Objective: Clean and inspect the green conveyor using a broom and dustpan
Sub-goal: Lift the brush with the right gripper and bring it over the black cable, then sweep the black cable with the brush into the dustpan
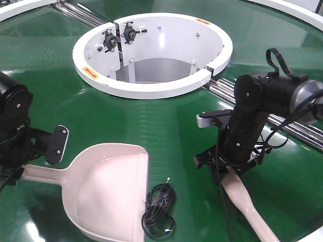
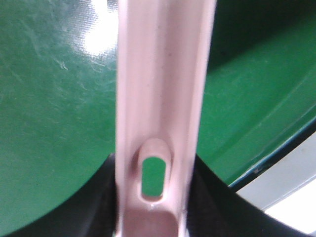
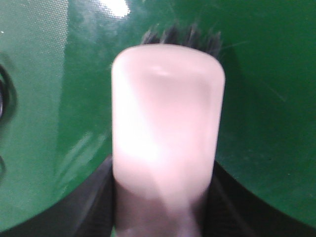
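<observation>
On the glossy dark-green conveyor belt (image 1: 50, 75), the left gripper (image 1: 40, 164) clamps the beige plastic dustpan (image 1: 108, 186) by its handle, the right gripper (image 1: 229, 164) the pink-beige broom (image 1: 250, 204).

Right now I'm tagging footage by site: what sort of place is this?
Probably an industrial sorting line, not a home: a wide glossy dark-green smooth conveyor belt, silver metal rollers splitting it, and a white circular ring housing at its centre.
</observation>
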